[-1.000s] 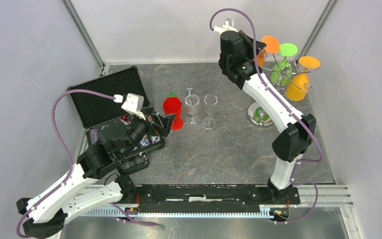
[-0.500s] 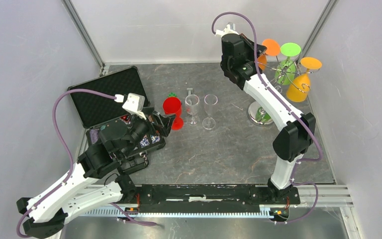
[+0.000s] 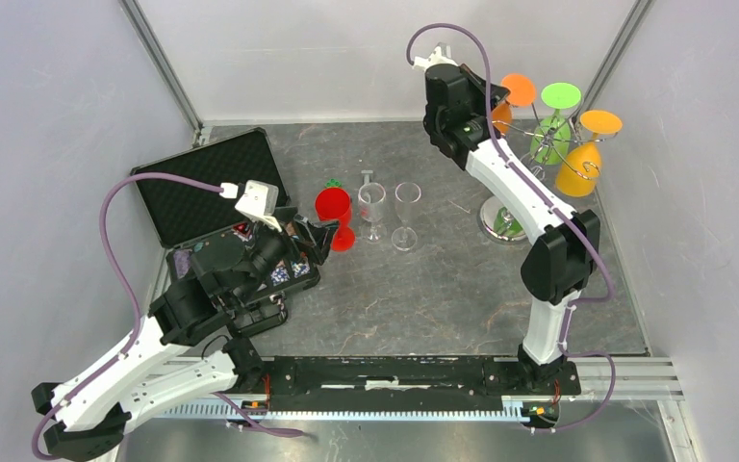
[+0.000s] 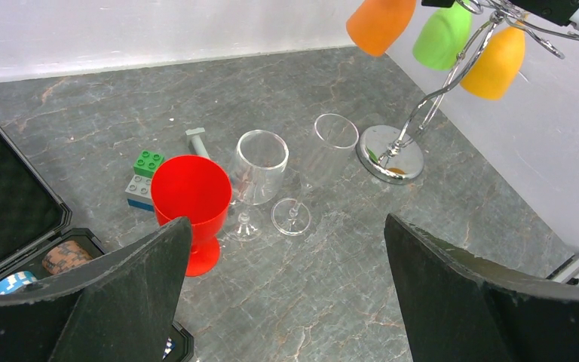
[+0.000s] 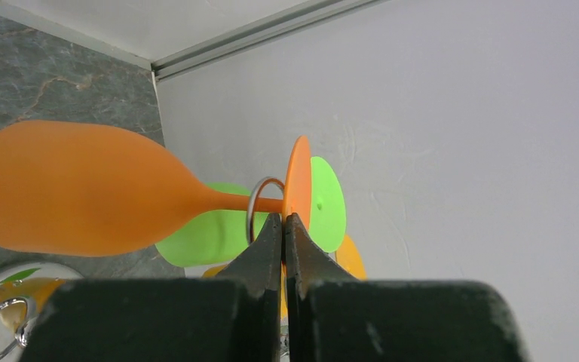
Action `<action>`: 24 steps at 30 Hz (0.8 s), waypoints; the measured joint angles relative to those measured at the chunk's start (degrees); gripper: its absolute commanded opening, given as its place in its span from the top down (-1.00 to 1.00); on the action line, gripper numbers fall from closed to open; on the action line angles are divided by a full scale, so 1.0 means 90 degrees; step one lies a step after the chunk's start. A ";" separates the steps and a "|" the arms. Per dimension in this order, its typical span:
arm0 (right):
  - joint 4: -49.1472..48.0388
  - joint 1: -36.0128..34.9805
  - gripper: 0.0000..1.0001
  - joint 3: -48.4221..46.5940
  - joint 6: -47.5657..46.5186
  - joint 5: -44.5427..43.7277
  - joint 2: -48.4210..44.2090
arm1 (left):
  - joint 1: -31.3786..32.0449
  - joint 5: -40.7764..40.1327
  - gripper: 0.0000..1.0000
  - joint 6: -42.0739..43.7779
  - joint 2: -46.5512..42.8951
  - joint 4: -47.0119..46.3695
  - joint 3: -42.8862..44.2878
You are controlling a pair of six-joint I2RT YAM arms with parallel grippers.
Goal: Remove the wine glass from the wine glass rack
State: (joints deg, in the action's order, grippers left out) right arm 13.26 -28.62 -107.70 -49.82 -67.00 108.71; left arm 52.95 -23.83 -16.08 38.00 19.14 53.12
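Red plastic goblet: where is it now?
In the top view, the red plastic goblet stands left of centre, between the open black case and two clear wine glasses.

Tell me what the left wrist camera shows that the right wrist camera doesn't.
Left wrist only: the red goblet, two clear glasses, toy bricks, the open left pincer. Right wrist only: the shut right pincer, tips pinching the orange wine glass's foot. Both: that glass and the green wine glass, hung on the wine glass rack.
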 measured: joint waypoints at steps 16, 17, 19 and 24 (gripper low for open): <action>0.0078 0.0240 1.00 -0.0134 0.0265 -0.0423 0.0010 | 0.0000 0.0000 -1.00 0.0000 -0.0015 0.0000 -0.0005; 0.0287 0.0240 1.00 -0.0138 0.0401 -0.0393 0.0002 | 0.0000 0.0002 -1.00 0.0000 -0.0019 0.0000 -0.0005; 0.0699 0.0231 1.00 -0.0143 0.0665 -0.0245 -0.0036 | 0.0000 0.0002 -1.00 0.0000 -0.0017 -0.0002 -0.0005; 0.1678 0.0168 1.00 -0.0163 0.1467 0.0362 -0.0408 | 0.0000 0.0036 -1.00 0.0000 0.0012 -0.0061 -0.0007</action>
State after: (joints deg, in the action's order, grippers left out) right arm 28.36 -27.11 -109.16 -36.62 -63.75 105.03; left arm 52.95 -23.51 -16.08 38.11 18.59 53.06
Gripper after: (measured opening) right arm 0.007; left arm 0.994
